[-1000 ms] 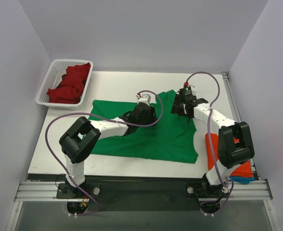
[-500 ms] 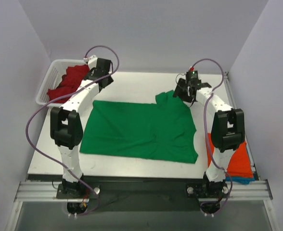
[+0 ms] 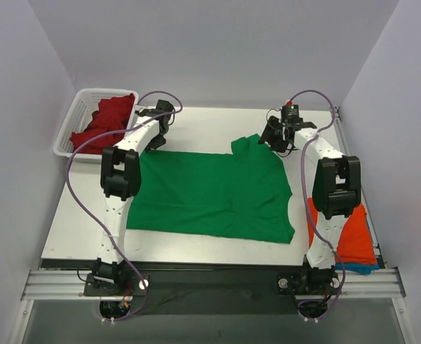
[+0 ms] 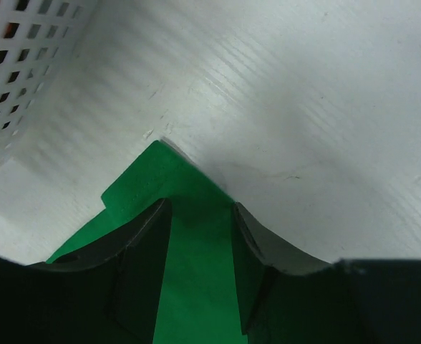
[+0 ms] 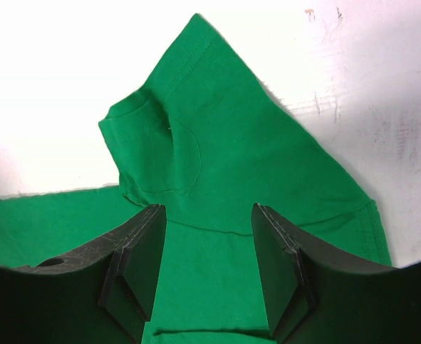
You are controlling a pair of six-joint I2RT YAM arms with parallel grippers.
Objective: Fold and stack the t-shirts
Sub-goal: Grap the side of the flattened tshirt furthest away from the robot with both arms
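Observation:
A bright green t-shirt [image 3: 210, 193] lies spread flat on the white table. My left gripper [image 3: 155, 141] is at its far left corner. In the left wrist view the jaws [image 4: 200, 215] stand apart with that green corner [image 4: 167, 168] lying between them. My right gripper [image 3: 269, 140] is over the far right sleeve. In the right wrist view it [image 5: 205, 222] is open and empty above the sleeve [image 5: 196, 129]. A dark red t-shirt [image 3: 107, 122] lies crumpled in the basket. An orange t-shirt [image 3: 352, 233] lies folded on a blue one [image 3: 364, 268] at the near right.
The white slotted basket [image 3: 66, 147] stands at the far left corner of the table, close to my left gripper; its wall shows in the left wrist view [image 4: 10, 72]. Grey walls close in the table on three sides. Purple cables loop above both arms.
My left arm swung from the shirt's middle up toward the basket, then down to the shirt's far left corner. The green shirt still lies spread flat as before. My right gripper moved slightly farther back.

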